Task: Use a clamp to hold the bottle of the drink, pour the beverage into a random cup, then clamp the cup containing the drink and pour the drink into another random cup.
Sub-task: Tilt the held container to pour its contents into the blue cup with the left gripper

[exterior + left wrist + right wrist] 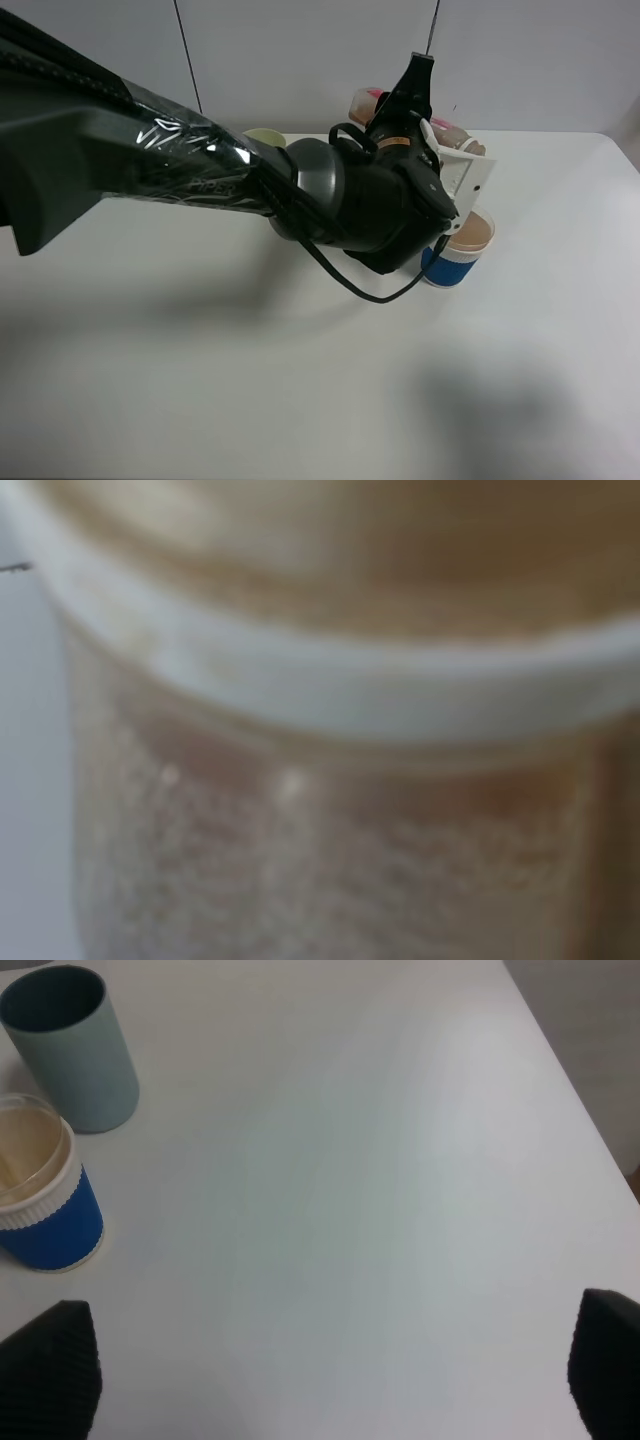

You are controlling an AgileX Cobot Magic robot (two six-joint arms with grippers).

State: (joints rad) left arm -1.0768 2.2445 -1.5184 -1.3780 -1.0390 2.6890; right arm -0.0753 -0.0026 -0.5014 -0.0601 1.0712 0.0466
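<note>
While the high camera catches the left arm reaching across from the upper left of the frame toward the upper middle, it shows nothing of the right gripper (325, 1375). That one appears only in its own wrist view, where its two black fingertips (50, 1360) stand wide apart over the bare white table (200, 380) with nothing between them. In the high view the left gripper (405, 105) is clamped on the bottle (452, 132). The bottle is lifted and tilted, its pinkish body showing on either side of the black fingers and its lower end hanging above the blue cup (450, 268) right of centre. That cup stands upright, with a white rim and a tan inside. A pale cup (265, 137) peeks out behind the arm at upper centre. The left wrist view is filled by a blurred translucent container with a white band and tan contents, probably the bottle (320, 810) itself. The right wrist view shows the blue cup (45, 1215), cut off by the left edge, and the pale cup (70, 1050) whole, both upright.
</note>
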